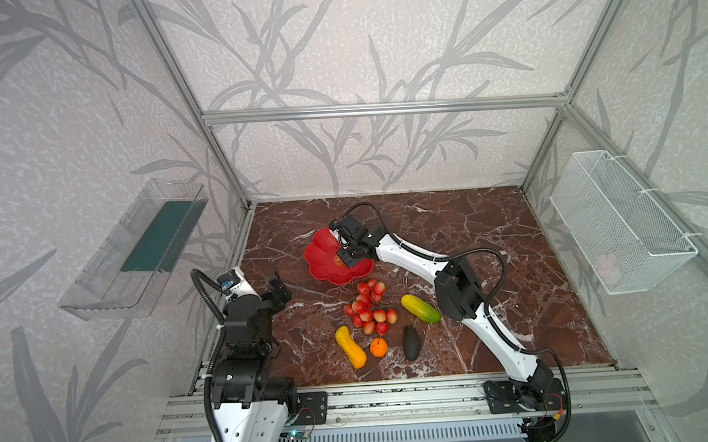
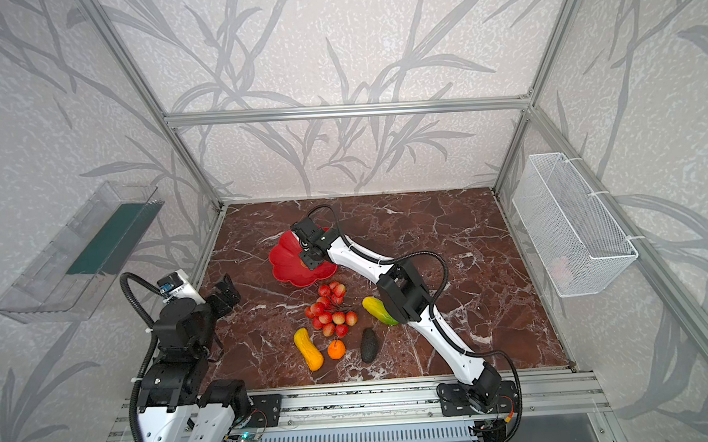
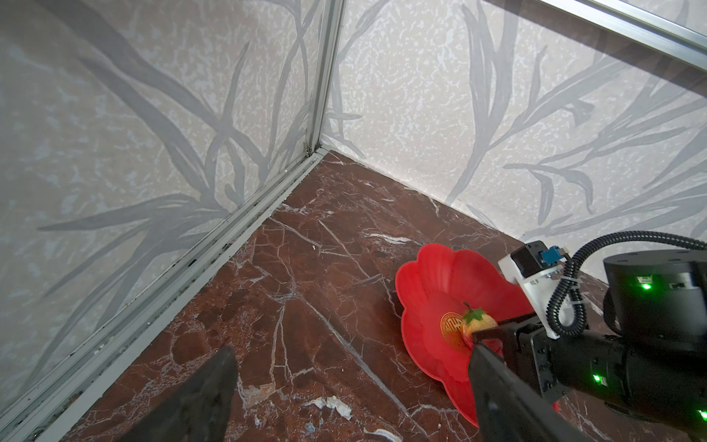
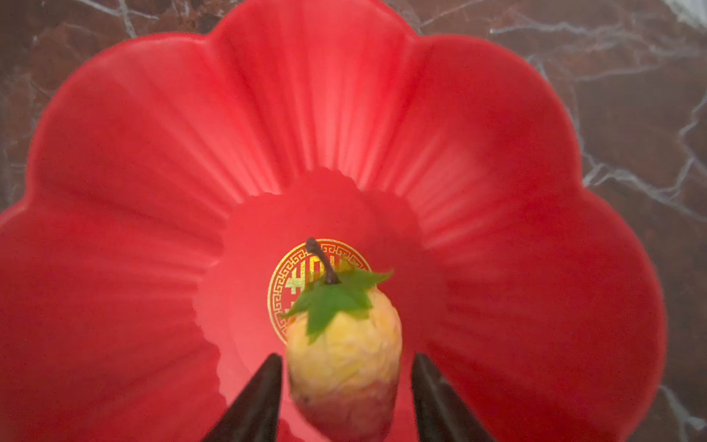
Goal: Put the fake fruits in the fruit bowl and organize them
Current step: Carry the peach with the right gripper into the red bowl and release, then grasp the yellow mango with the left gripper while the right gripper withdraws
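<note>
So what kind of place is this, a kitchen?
Probably not a kitchen: more likely a robot test booth. A metal frame holds wallpapered panels around a marble-look table, two robot arms are bolted to a front rail, and the fruits are plastic.

Right tool (image 2: 306, 261) over red bowl (image 2: 284, 257); fruits (image 2: 330, 310) on table (image 2: 470, 241).

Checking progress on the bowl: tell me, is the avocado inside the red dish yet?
No, the avocado lies on the marble table, well apart from the red dish.
</note>
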`<state>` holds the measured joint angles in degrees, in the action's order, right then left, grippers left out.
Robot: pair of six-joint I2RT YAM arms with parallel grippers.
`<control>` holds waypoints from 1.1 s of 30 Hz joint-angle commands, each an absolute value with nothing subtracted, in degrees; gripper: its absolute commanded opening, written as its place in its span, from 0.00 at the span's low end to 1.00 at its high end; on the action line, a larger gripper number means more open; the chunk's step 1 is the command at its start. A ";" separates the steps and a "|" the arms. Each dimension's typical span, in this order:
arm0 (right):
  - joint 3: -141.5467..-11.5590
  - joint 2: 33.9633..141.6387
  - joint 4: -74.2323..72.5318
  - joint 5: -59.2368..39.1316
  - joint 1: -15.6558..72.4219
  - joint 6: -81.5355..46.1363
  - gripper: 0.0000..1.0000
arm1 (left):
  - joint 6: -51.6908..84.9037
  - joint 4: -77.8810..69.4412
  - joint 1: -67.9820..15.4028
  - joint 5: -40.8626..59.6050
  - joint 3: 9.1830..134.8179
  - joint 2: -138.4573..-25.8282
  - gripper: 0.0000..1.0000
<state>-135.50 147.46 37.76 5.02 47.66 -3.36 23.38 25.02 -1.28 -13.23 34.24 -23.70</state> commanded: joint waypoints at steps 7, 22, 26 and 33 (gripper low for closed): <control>-135.08 135.90 44.12 4.63 47.01 -4.95 0.79 | 27.32 32.05 -1.12 -3.95 37.40 -26.55 0.88; -61.51 77.55 15.28 2.37 39.30 -13.76 0.99 | 44.63 40.81 -17.92 5.47 31.99 -31.96 0.75; -54.67 70.33 16.46 2.09 36.62 -15.37 0.99 | 49.43 40.73 -24.67 5.52 29.97 -35.08 0.72; -49.37 64.04 18.10 1.74 32.86 -15.61 0.99 | 56.47 39.24 -35.45 2.64 24.37 -33.49 0.71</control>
<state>-50.15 65.91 18.09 2.35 33.80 -14.98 51.24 39.31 -33.36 4.82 26.57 -34.33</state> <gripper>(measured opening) 0.990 0.710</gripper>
